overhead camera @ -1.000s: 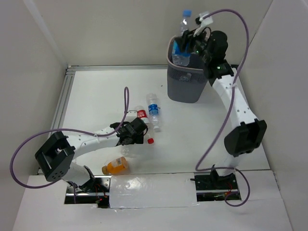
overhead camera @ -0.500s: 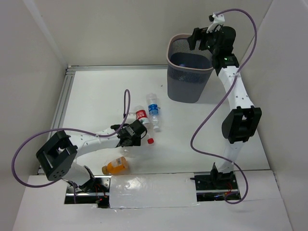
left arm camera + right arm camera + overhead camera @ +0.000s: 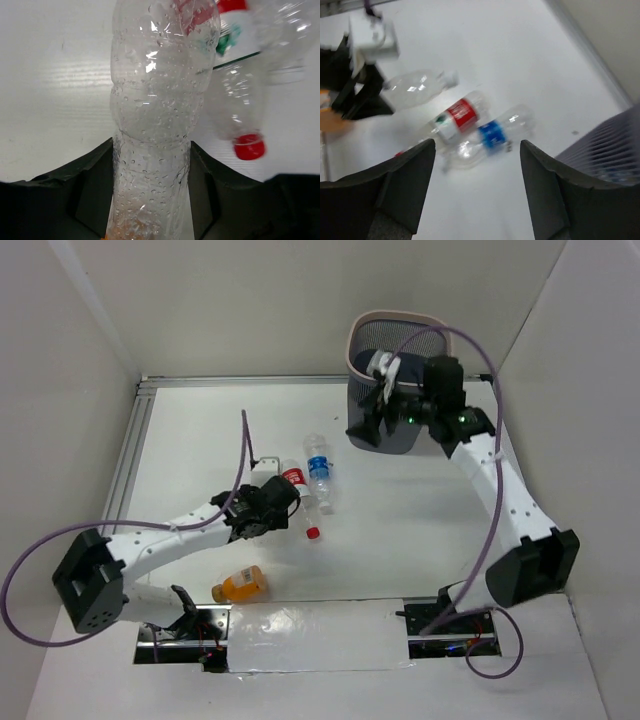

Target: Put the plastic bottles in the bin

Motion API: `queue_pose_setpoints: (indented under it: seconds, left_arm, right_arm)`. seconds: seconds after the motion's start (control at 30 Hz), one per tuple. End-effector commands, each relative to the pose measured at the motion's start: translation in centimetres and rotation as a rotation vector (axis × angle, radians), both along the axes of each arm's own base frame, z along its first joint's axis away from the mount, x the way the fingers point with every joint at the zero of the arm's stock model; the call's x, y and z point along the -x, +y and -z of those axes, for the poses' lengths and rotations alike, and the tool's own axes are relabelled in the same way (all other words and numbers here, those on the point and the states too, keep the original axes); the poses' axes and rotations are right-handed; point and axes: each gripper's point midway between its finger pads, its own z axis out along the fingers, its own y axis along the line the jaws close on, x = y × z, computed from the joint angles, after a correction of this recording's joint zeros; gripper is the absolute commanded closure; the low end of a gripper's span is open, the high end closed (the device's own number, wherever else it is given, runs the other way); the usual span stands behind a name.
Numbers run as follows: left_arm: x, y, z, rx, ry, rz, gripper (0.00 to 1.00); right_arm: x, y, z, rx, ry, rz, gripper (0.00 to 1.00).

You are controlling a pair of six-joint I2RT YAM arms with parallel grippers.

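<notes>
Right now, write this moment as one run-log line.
left gripper: shut on clear bottle | right gripper: open, empty, near bin | table: red-label bottle, blue-label bottle, orange bottle

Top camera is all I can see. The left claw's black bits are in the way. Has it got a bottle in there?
Observer: Yes. The left wrist view shows the left gripper closed on a clear bottle, which fills the gap between its fingers.
Operator: Is the other claw carrying one too?
Observer: No. In the right wrist view the right gripper is open, with nothing between its fingers.
</notes>
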Motion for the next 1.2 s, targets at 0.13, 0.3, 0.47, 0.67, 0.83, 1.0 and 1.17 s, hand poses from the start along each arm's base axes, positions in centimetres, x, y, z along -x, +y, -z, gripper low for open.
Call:
queue_pose_setpoints:
  seconds: [0.13, 0.3, 0.47, 0.67, 0.83, 1.0, 1.17]
  left_arm:
    - [-5.1, -2.9, -16.6, 0.207, -0.404, 0.084, 0.87]
    - [-9.7, -5.8, -28.7, 0.342, -0.703, 0.171, 0.87]
    - [-13.9, -9.0, -34.8, 0.480, -0.847, 0.254, 0.87]
    - [-18.5, -12.1, -40.7, 0.759, -0.990, 0.325, 0.87]
    - [-23.2, -14.3, -39.8, 0.979, -1.030, 0.339, 0.87]
    - [-25.8, -17.4, -39.8, 1.235, -0.959, 0.404, 0.86]
    - [-27.3, -19.2, -40.9, 1.291, -0.967, 0.451, 0.80]
  right_arm:
    - [4.3, -0.7, 8.8, 0.107, 0.109, 0.035, 0.80]
    - [5.7, -2.1, 15.3, 0.194, 0.204, 0.090, 0.85]
    - [7.4, -2.1, 18.5, 0.263, 0.252, 0.063, 0.61]
    - [8.9, -1.9, 21.5, 0.315, 0.304, 0.050, 0.29]
    - [9.5, -1.8, 22.6, 0.342, 0.324, 0.042, 0.29]
    - [10.4, -1.6, 23.8, 0.347, 0.357, 0.026, 0.29]
    - [10.7, -1.8, 24.4, 0.356, 0.364, 0.032, 0.29]
